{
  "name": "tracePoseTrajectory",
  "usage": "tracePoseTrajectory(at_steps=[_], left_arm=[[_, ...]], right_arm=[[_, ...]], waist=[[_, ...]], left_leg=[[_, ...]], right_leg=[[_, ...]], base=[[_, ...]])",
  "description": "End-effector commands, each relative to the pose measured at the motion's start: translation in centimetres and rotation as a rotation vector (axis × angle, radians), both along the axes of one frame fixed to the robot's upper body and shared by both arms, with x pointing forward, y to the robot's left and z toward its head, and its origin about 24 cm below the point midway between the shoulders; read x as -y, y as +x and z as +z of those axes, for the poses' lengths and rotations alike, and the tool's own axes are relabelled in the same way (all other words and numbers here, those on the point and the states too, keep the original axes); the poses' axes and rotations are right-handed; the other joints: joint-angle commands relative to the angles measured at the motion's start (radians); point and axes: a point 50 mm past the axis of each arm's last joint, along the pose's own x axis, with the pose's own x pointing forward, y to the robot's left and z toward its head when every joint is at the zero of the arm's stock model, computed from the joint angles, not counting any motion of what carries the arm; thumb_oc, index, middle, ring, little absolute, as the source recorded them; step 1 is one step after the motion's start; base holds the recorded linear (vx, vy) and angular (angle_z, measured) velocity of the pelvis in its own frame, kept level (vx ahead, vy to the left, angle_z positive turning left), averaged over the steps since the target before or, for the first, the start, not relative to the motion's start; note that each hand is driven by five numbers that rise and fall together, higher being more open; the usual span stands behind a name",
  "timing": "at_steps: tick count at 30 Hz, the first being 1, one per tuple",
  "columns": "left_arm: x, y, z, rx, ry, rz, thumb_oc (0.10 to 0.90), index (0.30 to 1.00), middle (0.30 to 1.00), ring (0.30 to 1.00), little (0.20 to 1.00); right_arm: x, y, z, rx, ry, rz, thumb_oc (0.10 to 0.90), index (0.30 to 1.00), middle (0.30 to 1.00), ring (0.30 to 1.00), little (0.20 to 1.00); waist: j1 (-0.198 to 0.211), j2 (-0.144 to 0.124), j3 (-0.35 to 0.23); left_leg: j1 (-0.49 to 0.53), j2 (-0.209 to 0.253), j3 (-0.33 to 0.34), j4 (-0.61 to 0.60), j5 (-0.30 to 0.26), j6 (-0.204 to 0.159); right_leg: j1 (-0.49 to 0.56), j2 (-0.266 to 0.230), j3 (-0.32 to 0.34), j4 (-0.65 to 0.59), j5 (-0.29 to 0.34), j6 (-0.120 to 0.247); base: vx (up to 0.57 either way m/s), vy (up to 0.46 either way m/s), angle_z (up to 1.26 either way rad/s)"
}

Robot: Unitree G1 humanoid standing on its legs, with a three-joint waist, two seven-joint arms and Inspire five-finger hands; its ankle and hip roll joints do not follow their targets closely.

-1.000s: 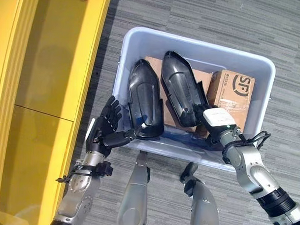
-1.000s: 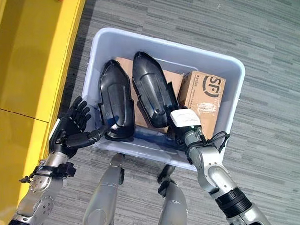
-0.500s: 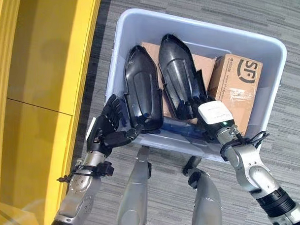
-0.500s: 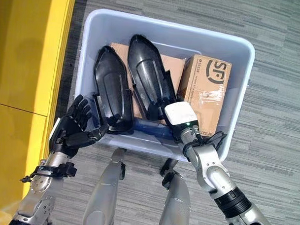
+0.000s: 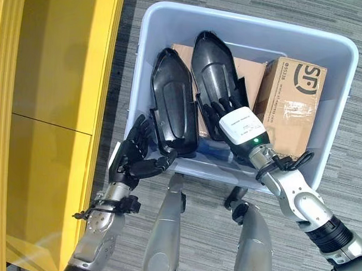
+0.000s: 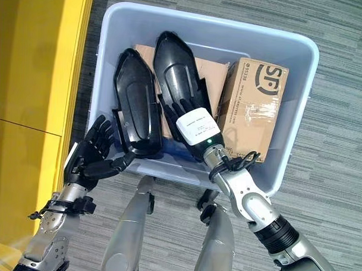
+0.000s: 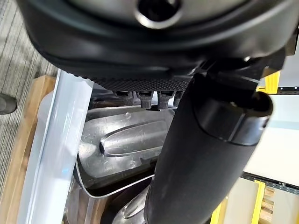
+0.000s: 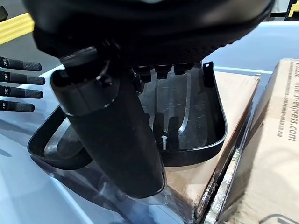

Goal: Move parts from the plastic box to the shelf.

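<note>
**Both robot hands at the plastic box, parts still inside**

I see the pale blue-grey rectangular plastic box (image 5: 343, 76) on the grey carpet floor (image 5: 345, 195), just beside the yellow shelf (image 5: 64, 78).

Contents of the box:
- Two long glossy black moulded plastic parts, lying side by side: the left black part (image 5: 173, 105) and the right black part (image 5: 215, 83).
- A flat brown cardboard sheet (image 6: 210, 74) under them.
- A taped brown cardboard carton (image 5: 289, 100), against the right wall.

The left robot hand (image 5: 132, 157) is at the near-left corner of the box. Its fingers are spread and its thumb reaches to the near end of the left black part.

The right robot hand (image 6: 190, 121) reaches into the box. Its straight fingers hover over the near end of the right black part, uncurled.
</note>
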Motion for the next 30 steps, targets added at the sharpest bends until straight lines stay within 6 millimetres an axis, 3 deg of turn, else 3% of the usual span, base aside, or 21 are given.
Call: tracePoseTrajectory(at_steps=[1,12,20,30], left_arm=[[1.5,-1.0,3.4,0.215,-0.062,-0.059,0.9,1.0,1.0,1.0,1.0],[2.1,-0.9,3.2,0.201,-0.082,-0.049,0.9,1.0,1.0,1.0,1.0],[3.1,-0.8,1.9,0.12,-0.19,-0.125,0.9,1.0,1.0,1.0,1.0],[3.1,-0.5,2.0,0.119,-0.196,-0.138,0.9,1.0,1.0,1.0,1.0]], right_arm=[[-2.1,-1.3,3.8,0.18,0.119,0.129,0.9,1.0,1.0,1.0,1.0],[-0.7,-0.4,1.7,0.116,0.344,-0.047,0.9,1.0,1.0,1.0,1.0],[-0.6,-0.2,0.1,0.107,0.294,-0.078,0.9,1.0,1.0,1.0,1.0],[-1.1,0.1,0.6,0.201,0.188,-0.047,0.9,1.0,1.0,1.0,1.0]], waist=[[0.006,0.067,-0.016],[-0.011,0.072,-0.016],[-0.025,0.085,-0.016],[-0.021,0.106,-0.016]], left_leg=[[-0.004,0.034,0.014,-0.013,-0.031,0.018],[-0.012,0.035,0.029,-0.007,-0.037,0.02],[-0.008,0.04,0.04,-0.023,-0.033,0.018],[-0.042,0.038,0.045,-0.009,-0.029,0.016]], right_leg=[[0.017,0.043,0.029,-0.093,0.107,0.017],[-0.008,0.044,0.042,-0.082,0.107,0.014],[-0.021,0.048,0.048,-0.093,0.114,0.013],[-0.061,0.038,0.053,-0.071,0.111,0.009]], base=[[0.0,0.0,0.0],[0.0,0.0,0.0],[0.0,0.001,0.0],[-0.01,0.011,-0.04]])
